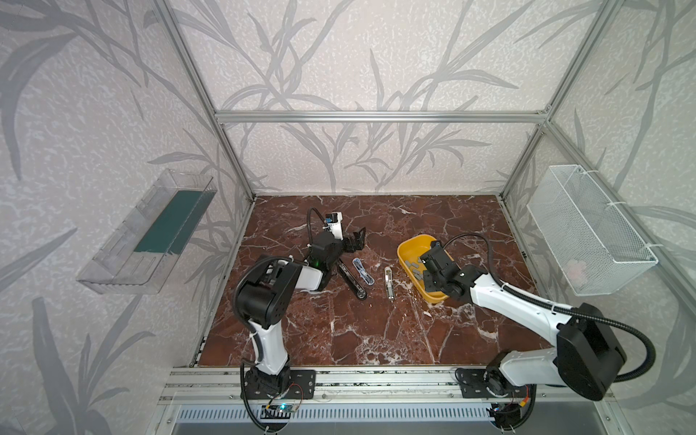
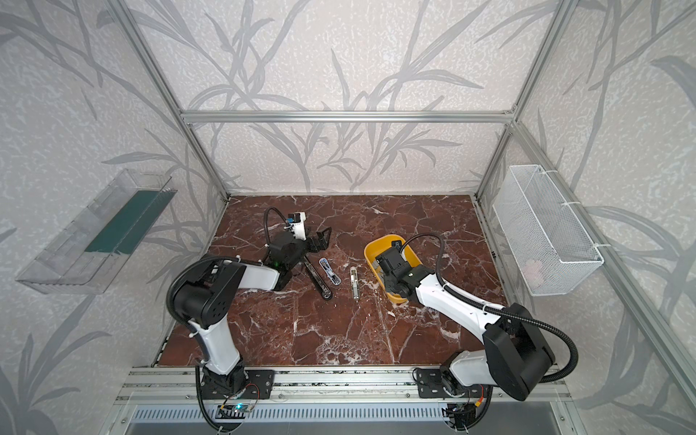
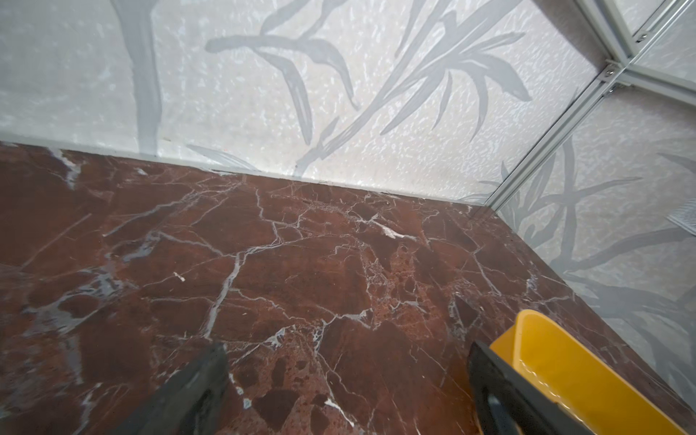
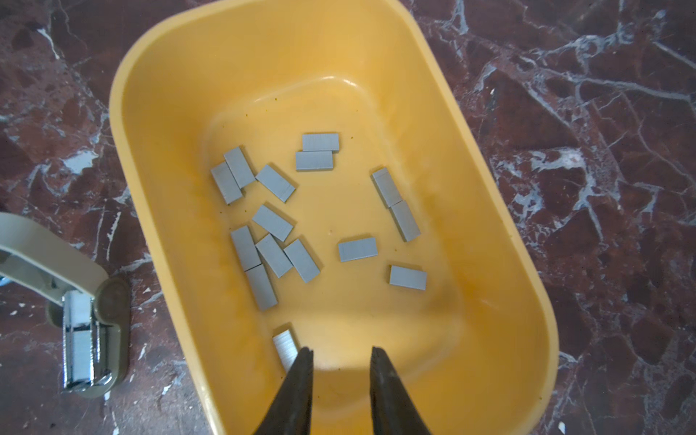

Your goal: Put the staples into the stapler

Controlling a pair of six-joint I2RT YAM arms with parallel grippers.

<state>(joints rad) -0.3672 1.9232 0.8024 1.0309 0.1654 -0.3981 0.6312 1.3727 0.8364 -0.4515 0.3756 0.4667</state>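
Observation:
Several grey staples [image 4: 280, 226] lie loose in a yellow tray [image 4: 124, 150], which both top views show right of centre [image 1: 410, 241]. My right gripper [image 4: 341, 352] hangs over the tray, narrowly open with nothing between the tips. One shiny strip [image 4: 285, 348] lies just outside one fingertip. A beige stapler [image 4: 81, 331] lies opened beside the tray, its metal channel showing [image 1: 389, 282]. A clear-blue stapler [image 1: 363, 272] and a black stapler [image 1: 352, 280] lie left of it. My left gripper [image 1: 356, 241] is wide open and empty [image 3: 348, 350] behind the staplers.
A clear plastic bin [image 1: 150, 233] hangs on the left wall and a white mesh basket [image 1: 587, 229] on the right wall. Aluminium posts frame the marble tabletop [image 1: 376, 331]. The tray corner [image 3: 534, 320] shows next to my left gripper's finger.

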